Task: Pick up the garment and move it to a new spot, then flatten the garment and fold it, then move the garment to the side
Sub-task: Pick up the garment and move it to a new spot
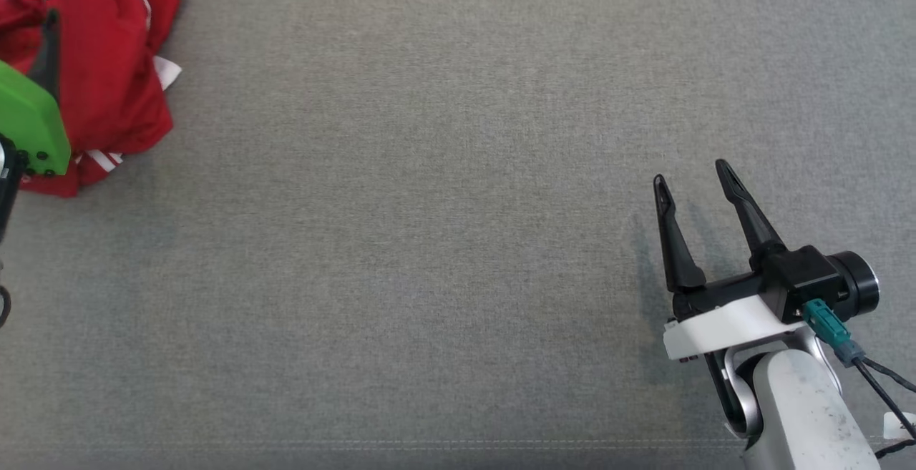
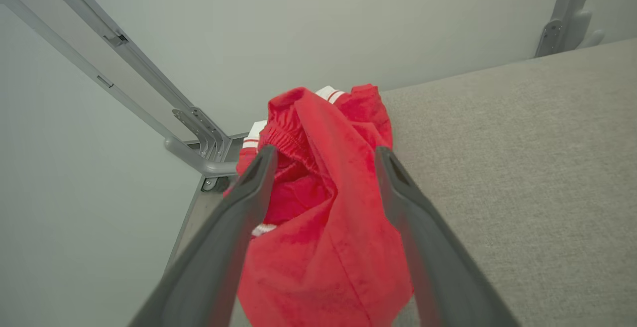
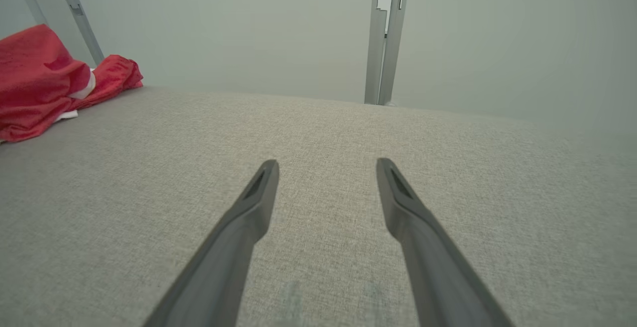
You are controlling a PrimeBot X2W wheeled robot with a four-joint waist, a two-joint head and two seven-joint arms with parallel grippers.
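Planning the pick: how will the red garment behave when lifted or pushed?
Probably floppy: the red garment lies crumpled in soft folds, so it should sag and hang from a single pinch. Likely light for its bulk, as the cloth looks thin. If pushed, it would more likely bunch up than slide on the woven grey surface.

The garment [image 1: 107,62] is bright red, its white trim bands carrying thin red stripes. The tabletop cloth [image 1: 429,241] beneath the garment is plain heathered grey. Over the garment, a wrist cover [image 1: 28,123] is vivid green.
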